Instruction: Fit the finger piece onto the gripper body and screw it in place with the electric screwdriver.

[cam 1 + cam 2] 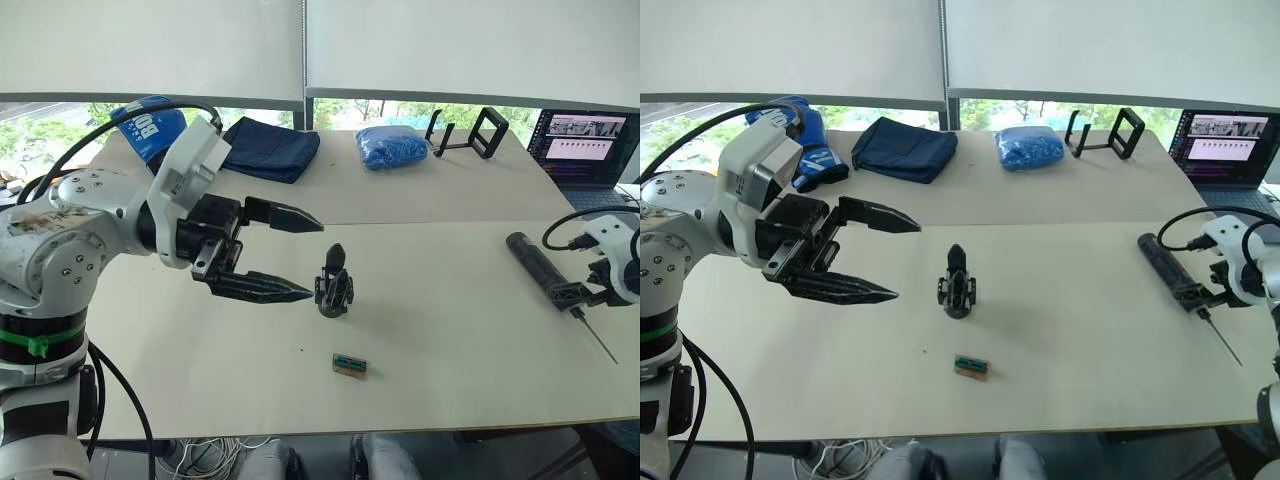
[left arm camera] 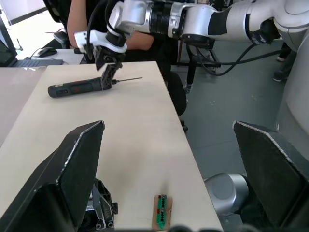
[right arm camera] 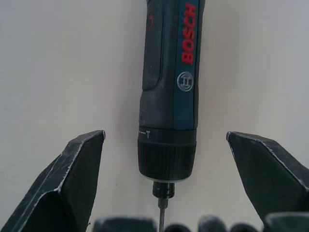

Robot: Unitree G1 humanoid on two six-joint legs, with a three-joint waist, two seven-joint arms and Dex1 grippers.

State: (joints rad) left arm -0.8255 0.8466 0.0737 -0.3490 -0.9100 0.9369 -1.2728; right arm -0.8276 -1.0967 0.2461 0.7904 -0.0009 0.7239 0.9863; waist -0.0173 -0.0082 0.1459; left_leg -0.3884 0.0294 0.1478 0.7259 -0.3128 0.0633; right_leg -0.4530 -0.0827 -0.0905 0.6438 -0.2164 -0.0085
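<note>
The left arm's glossy white rounded shell segments (image 1: 75,225), studded with small dark screws, join a black wrist block. A green clip (image 1: 37,346) sits on a black band lower down, and black cables (image 1: 110,125) loop over it. The left gripper (image 1: 305,257) has two long black pointed fingers; the right gripper (image 2: 110,72), white-housed, has the same black fingers.
</note>
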